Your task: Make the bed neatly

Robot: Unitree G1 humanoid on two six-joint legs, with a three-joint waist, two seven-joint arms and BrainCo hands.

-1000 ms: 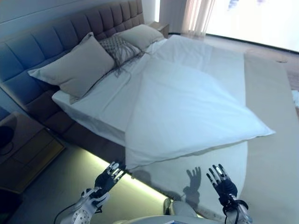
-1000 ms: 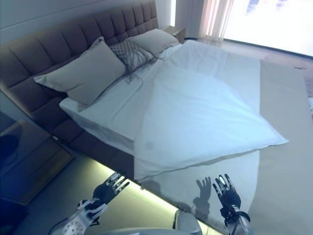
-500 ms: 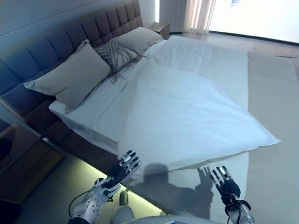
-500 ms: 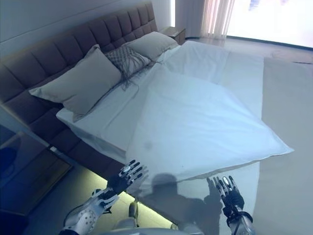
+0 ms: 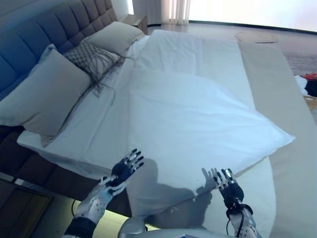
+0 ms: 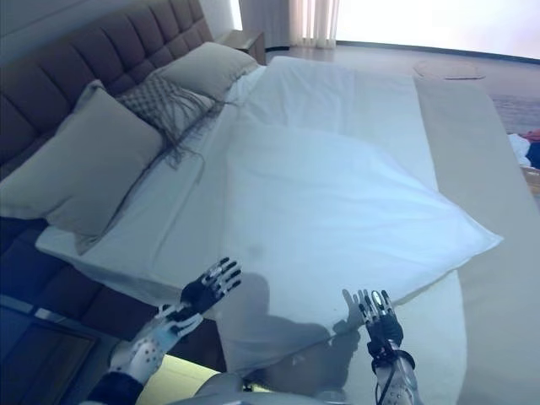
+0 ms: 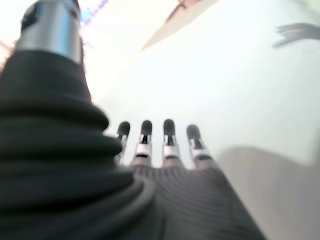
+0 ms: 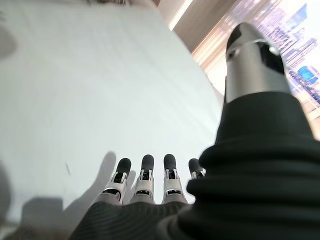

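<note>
Left eye view nearer the duvet [image 5: 198, 119], left robot hand [image 5: 125, 168] raised, right robot hand [image 5: 225, 184] too, both open

Bed [image 5: 277, 148] with rumpled duvet [image 5: 198, 124], pillows [image 5: 44, 94]

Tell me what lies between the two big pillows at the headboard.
A small patterned cushion with dark fringe lies between the near pillow and the far pillow, seen in both eye views.

Setting: bedroom — bed [image 5: 257, 99] with tufted headboard [image 6: 51, 93], pillows [image 5: 44, 94], white duvet [image 5: 193, 124], bedside table [image 6: 38, 363], curtained window [image 5: 173, 7].
</note>
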